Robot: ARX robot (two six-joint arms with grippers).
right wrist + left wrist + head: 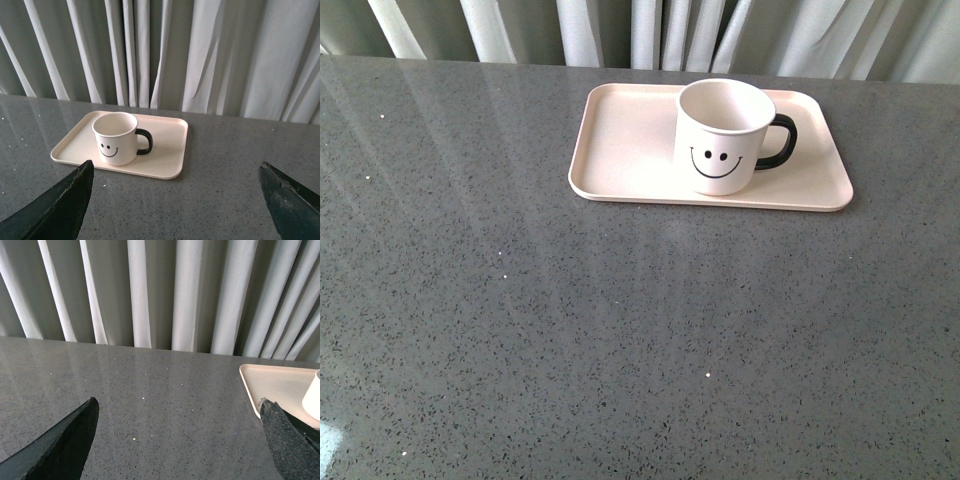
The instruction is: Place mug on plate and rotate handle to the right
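- Front view: one mug (pixel 723 136) stands upright on the one plate (pixel 620 150), on its right half, on the grey table (pixel 570 330). The smiley face looks toward the camera, and the single black handle (pixel 780 141) points to the robot's right. No arm or tool shows here. By this, both placing and turning look done.
- Left wrist view: the left tool (pixel 180 440) hangs above bare table with its two dark fingers (pixel 65 445) spread wide and nothing between them. Only a corner of the plate and a sliver of the mug's white wall show at the edge, apart from the tool. Pale curtains (pixel 150 290) hang behind the table.
- Right wrist view: the right tool (pixel 175 200) is likewise released, its fingers set wide and empty, well apart from the plate. One mug, one plate, one handle are in full view ahead of it.
- Handling, as a judgement: the mug looks like glazed ceramic, so stiff, fairly heavy for its size, slippery and breakable if knocked over. The rim wall or the body would give the surest hold; the handle loop would serve for nudging it round. The plate looks light and could slide.
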